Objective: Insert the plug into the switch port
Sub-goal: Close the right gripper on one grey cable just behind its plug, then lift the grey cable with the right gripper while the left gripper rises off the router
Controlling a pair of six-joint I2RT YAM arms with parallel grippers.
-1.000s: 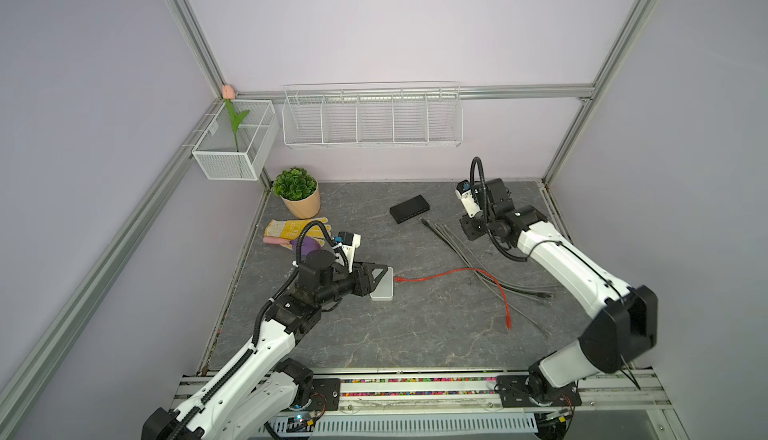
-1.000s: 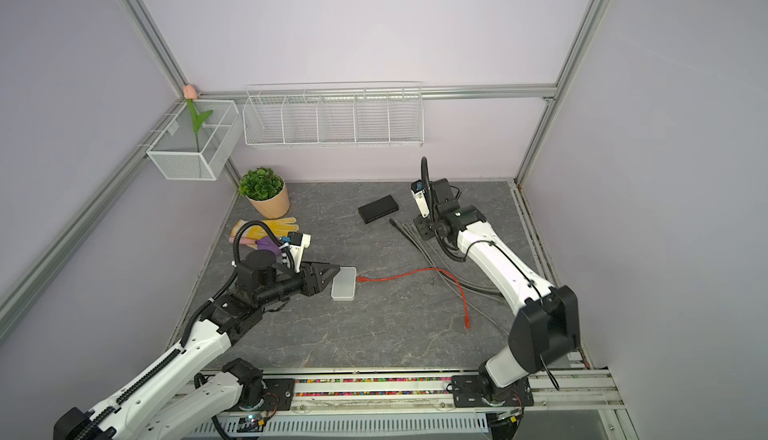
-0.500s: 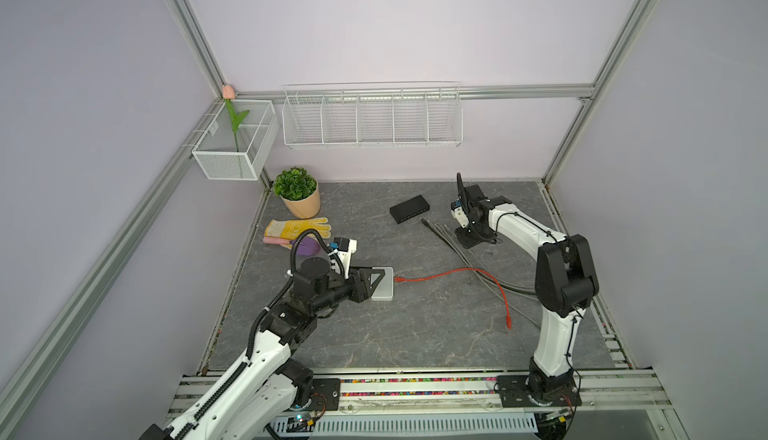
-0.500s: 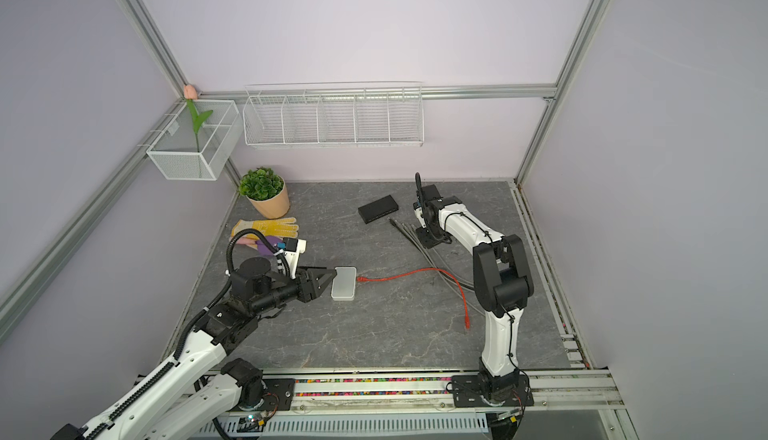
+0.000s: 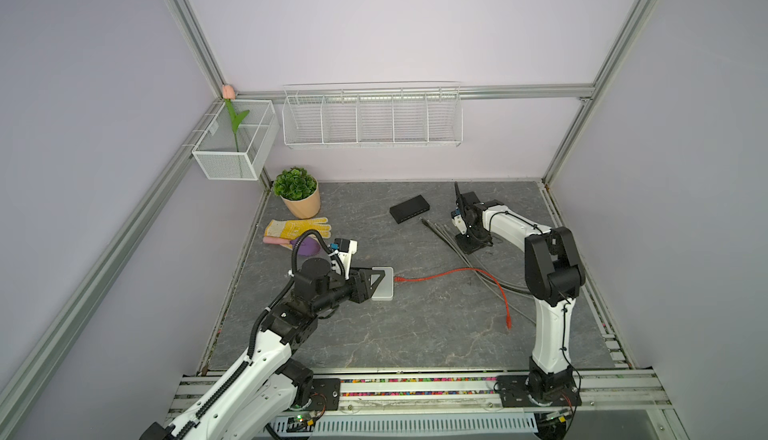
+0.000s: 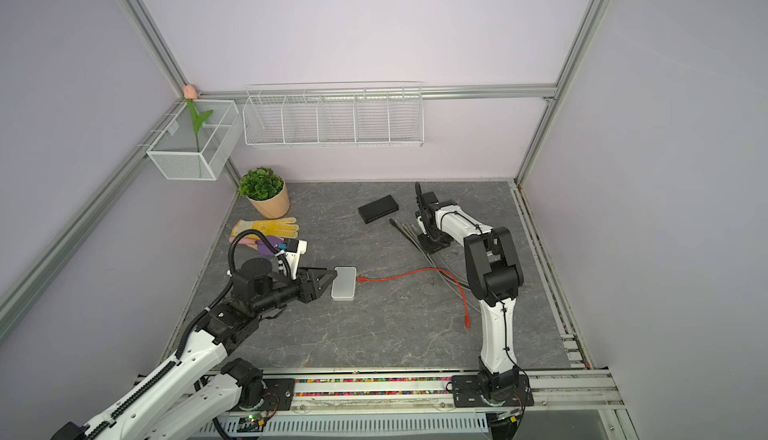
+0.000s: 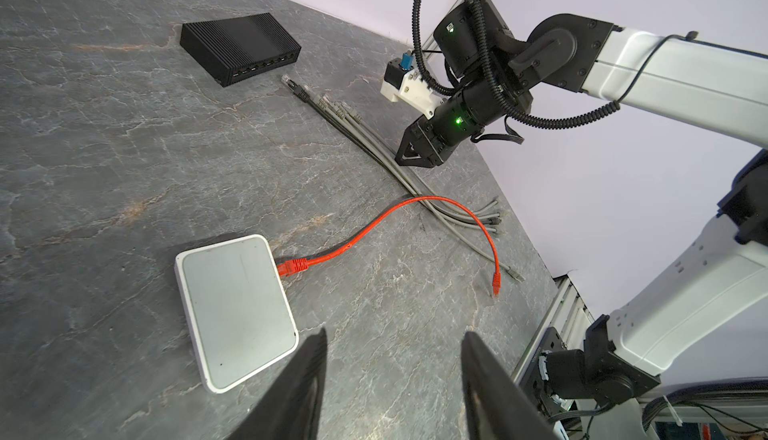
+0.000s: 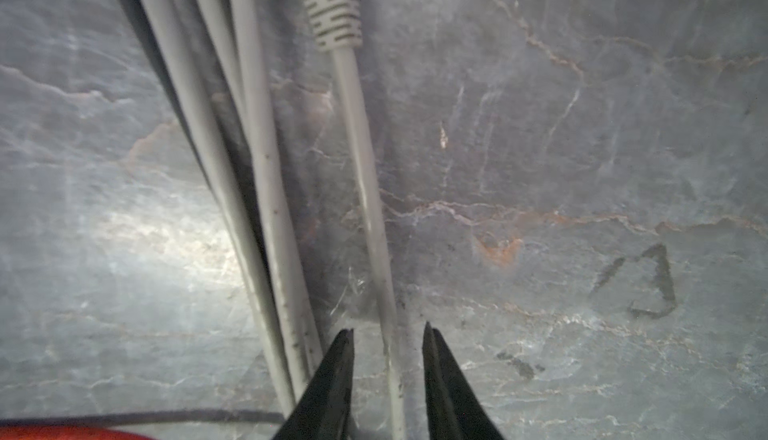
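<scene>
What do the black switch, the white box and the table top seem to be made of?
Black switch: probably metal, matte black, fine ribs along its top. White box: likely plastic, smooth satin shell, rounded corners. Table top: grey stone look with pale and rusty veins; real stone or a printed sheet, I cannot tell.

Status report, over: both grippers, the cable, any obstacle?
Left gripper open, empty, near white box. Right gripper open, astride one grey cable, not gripping. Black switch untouched. Other grey cables lie close beside it.
</scene>
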